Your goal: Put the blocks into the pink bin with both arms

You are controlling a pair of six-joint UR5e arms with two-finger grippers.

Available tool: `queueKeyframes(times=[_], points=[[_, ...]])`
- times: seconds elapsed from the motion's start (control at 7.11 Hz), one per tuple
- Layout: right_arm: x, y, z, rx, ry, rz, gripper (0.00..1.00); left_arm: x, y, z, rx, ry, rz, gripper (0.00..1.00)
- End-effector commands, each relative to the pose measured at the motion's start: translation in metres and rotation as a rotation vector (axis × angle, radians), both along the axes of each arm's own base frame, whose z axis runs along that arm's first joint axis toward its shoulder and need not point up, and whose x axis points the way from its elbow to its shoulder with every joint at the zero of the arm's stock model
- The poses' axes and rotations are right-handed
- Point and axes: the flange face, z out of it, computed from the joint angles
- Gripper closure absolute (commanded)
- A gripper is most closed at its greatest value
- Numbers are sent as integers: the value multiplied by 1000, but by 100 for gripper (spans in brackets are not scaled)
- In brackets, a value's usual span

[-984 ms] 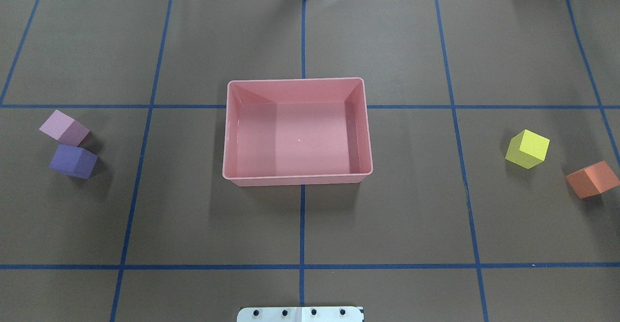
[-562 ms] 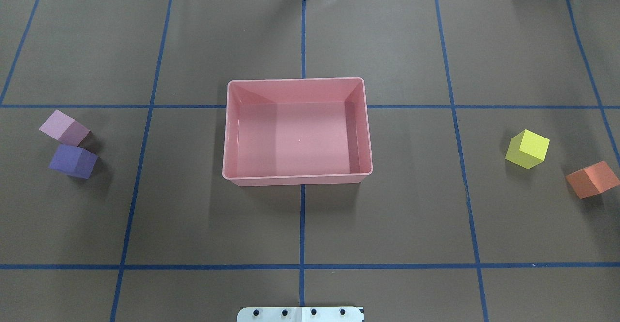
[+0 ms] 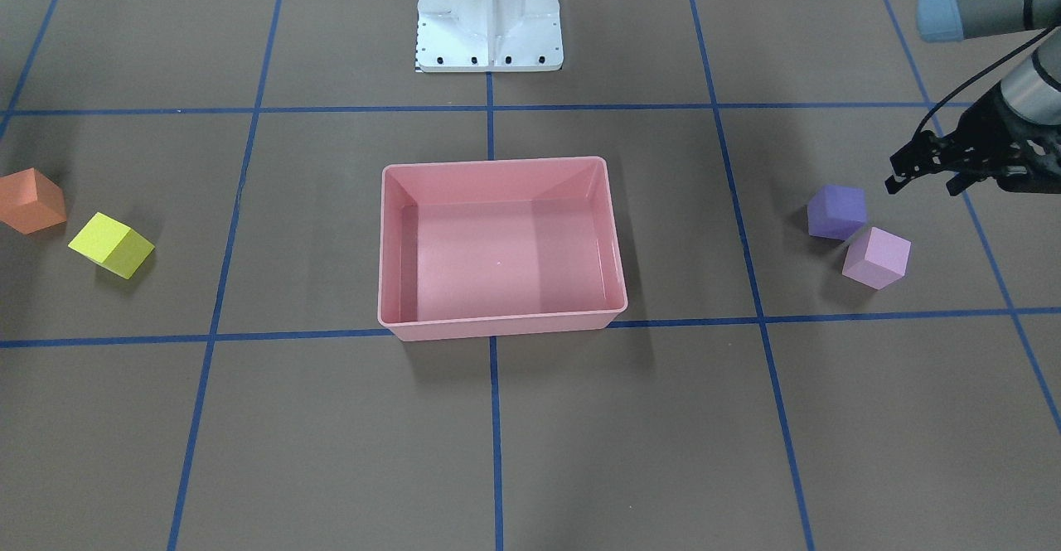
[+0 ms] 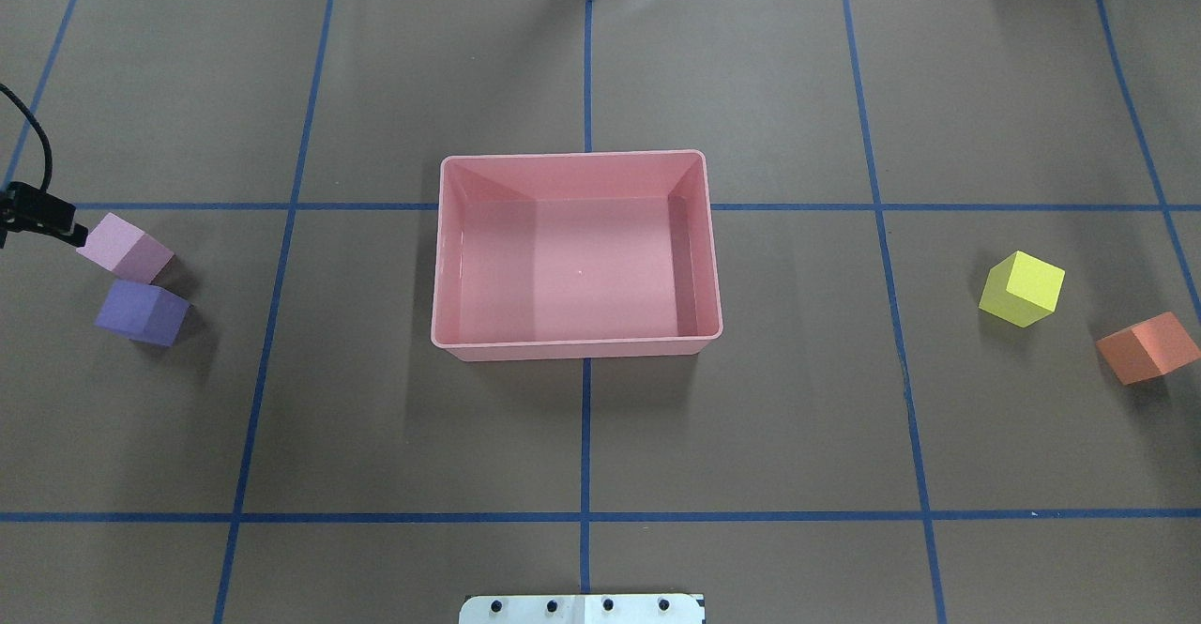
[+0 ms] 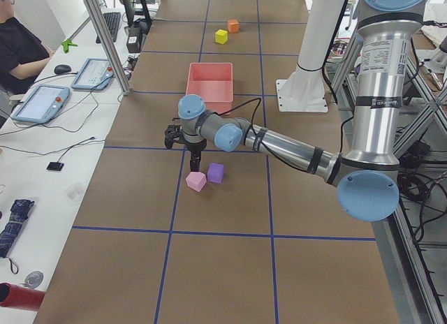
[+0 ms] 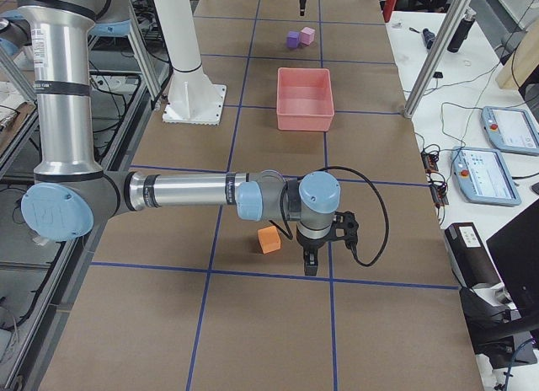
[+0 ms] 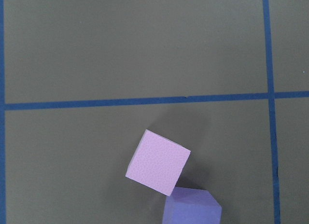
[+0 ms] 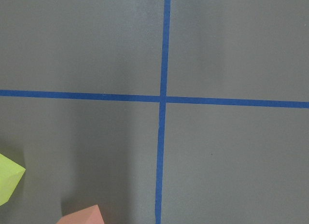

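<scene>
Two blocks, the lilac block (image 4: 124,247) touching the purple block (image 4: 141,312), are lying just right of the left hand (image 3: 920,185), which is hovering spread and empty.

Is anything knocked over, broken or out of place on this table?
Nothing stands out. The pink bin sits upright and empty. The lilac block and purple block seem to touch at a corner; the yellow block and orange block sit apart. All four rest flat on the table, merely turned askew to the blue grid.
</scene>
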Motion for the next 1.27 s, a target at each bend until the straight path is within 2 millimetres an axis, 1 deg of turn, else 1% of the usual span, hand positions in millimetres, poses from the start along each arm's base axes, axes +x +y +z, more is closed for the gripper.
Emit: queueKeyframes(times=[0.0,0.14,0.28,0.42,0.56,0.84,1.12], points=[[0,0,-1,2,0,0,0,50,36,12,-5,-9,-70,0],[0,1,0,-1,0,0,0,65,42,18,19,-46,-73,0],[0,1,0,2,0,-1,0,73,44,26,25,-73,-70,0],[0,1,0,-1,0,0,0,74,43,30,22,-79,-68,0],[0,1,-1,2,-2,0,0,81,45,35,16,-85,-56,0],[0,1,1,0,0,-1,0,88,45,35,18,-84,-44,0],[0,1,1,0,0,-1,0,99,44,41,16,-95,-32,0]])
